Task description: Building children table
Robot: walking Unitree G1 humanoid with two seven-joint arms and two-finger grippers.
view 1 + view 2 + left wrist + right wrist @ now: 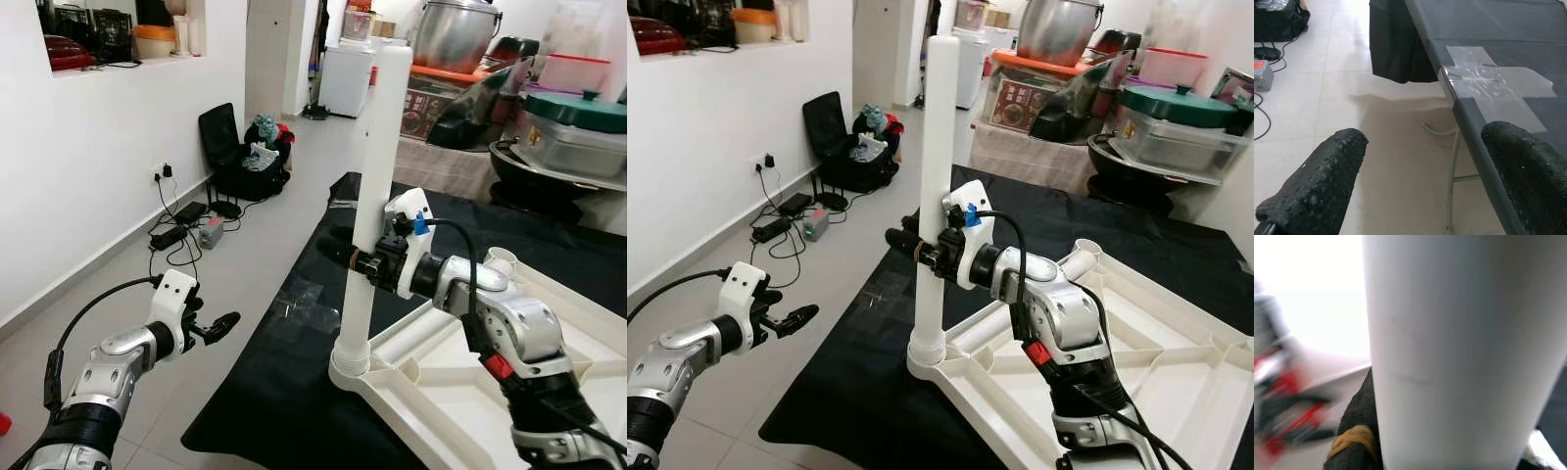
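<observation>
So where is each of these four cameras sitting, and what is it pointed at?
Left eye view: on the head, looking down at the upside-down white tabletop with its upright white leg; both silver arms show.
Right eye view: the head's other eye, same scene.
Left wrist view: on the left wrist, looking along the open left gripper at floor and the black-covered table.
Right wrist view: on the right wrist, pressed close to the leg that the right gripper clamps.
</observation>
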